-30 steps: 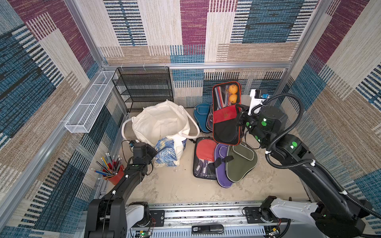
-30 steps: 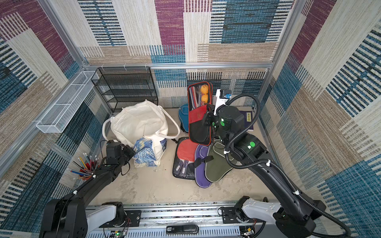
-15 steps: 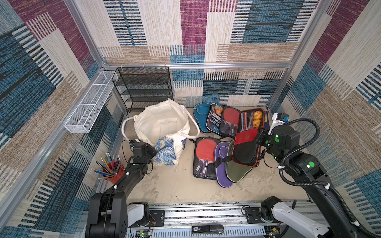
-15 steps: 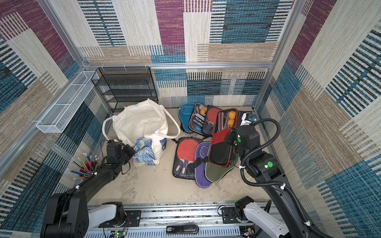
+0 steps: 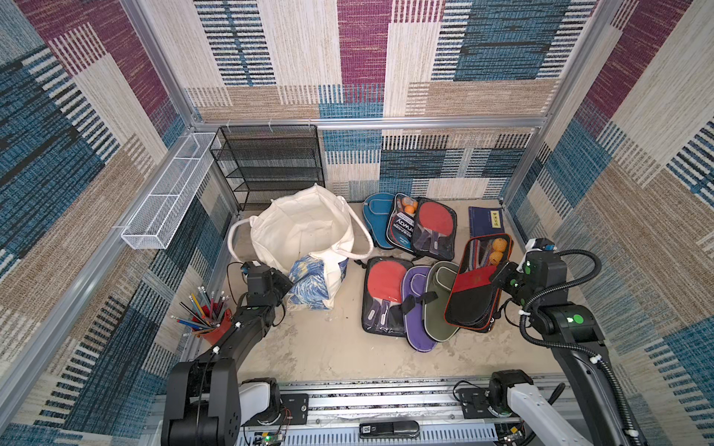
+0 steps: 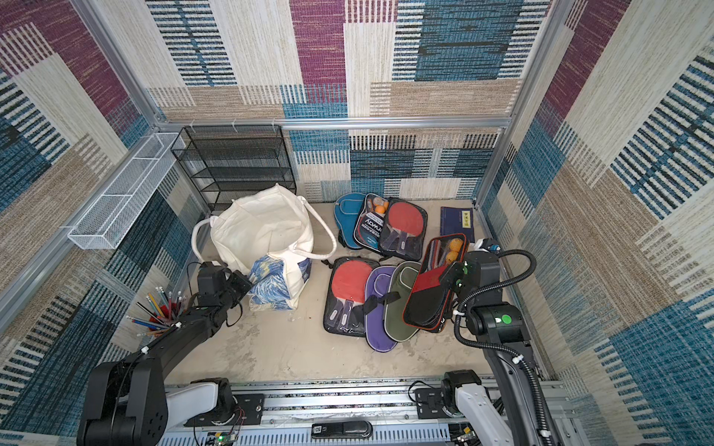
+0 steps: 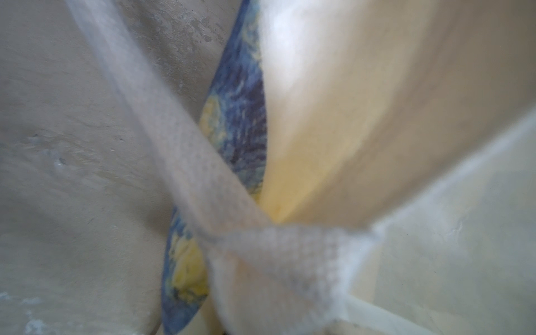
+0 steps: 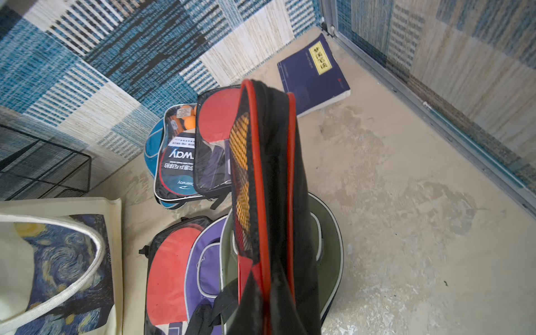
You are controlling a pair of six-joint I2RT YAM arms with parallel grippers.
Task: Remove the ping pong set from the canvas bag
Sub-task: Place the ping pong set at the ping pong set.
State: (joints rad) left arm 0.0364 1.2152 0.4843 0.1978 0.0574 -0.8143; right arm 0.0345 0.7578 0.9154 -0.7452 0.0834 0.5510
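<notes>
Left hand (image 5: pixel 289 289) buried in canvas bag (image 5: pixel 305 228); wrist view blurred

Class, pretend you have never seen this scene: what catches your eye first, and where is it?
The eye goes first to the red-and-black paddle case, orange balls behind its mesh, held tilted by the right gripper over the row of paddle cases on the floor. Next comes the open canvas bag on the left, its starry blue print pinched by the left gripper.
</notes>
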